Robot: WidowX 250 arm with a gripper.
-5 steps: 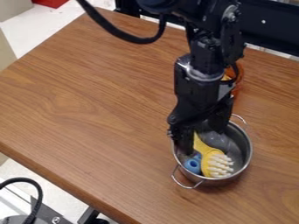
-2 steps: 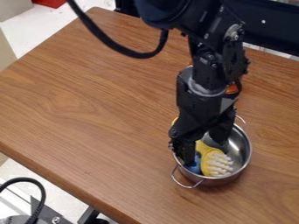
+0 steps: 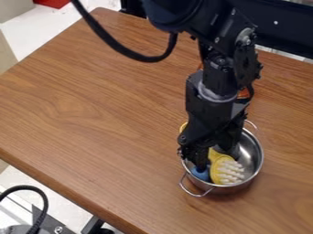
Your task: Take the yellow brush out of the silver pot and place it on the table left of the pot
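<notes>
Pincer point(image 3: 214, 157) is seen low in a metal pot point(image 3: 259, 160) on the wooden counter point(image 3: 92, 114), near a yellow brush point(image 3: 221, 170) and a blue object point(image 3: 199, 173); whether it is released or clenched cannot be told. The pot could be tipped if its rim were pushed, or the brush jammed by crowding.

Has brown wood grain across the table point(image 3: 79, 105), under soft, fairly even light. Leaves pale floor point(image 3: 38, 29) in view past the left and near edges. Borders a long dark panel point(image 3: 284, 29) beyond the far edge. Shows a red object point(image 3: 52, 3), a light grey block point(image 3: 13, 8) and a beige surface point(image 3: 5, 52) past the left edge.
</notes>
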